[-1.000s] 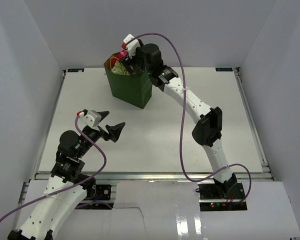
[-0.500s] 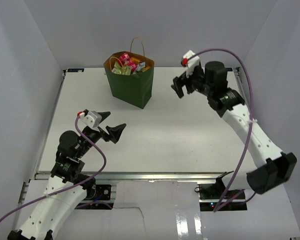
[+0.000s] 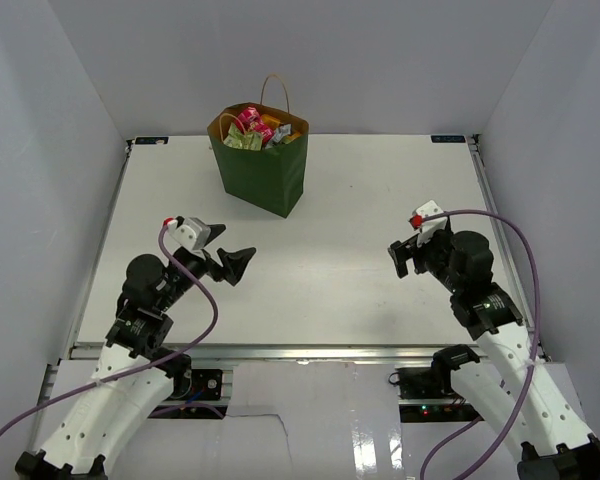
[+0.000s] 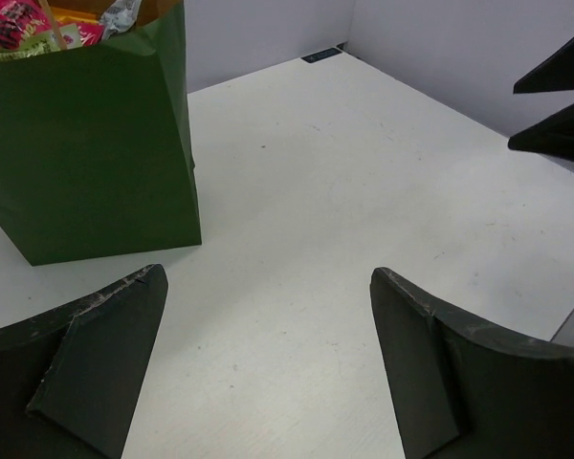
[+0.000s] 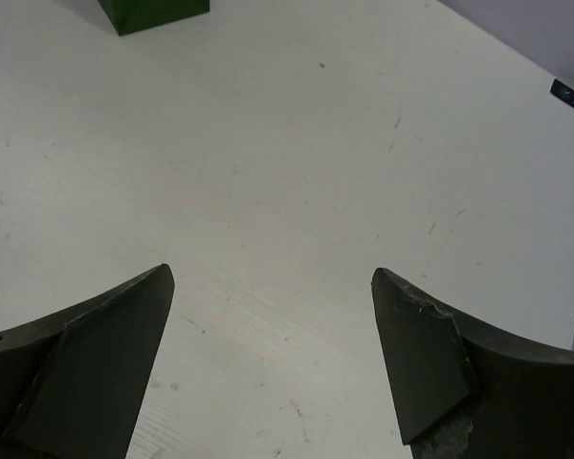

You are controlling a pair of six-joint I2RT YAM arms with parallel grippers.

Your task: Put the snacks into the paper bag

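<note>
Your right arm (image 3: 490,312) has withdrawn from the paper bag (image 3: 265,180) at 12 o'clock to 4 o'clock, elbow folded; right gripper (image 3: 400,258) and left gripper (image 3: 228,248) both gape empty

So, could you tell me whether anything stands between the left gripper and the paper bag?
Nothing visible does: only table surface lies between the open left gripper and the paper bag, with snacks already inside it.

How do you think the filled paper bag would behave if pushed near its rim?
The paper bag stands tall and upright, so it may tip. The snacks filling it to the rim probably add weight; its paper walls would likely dent.
</note>
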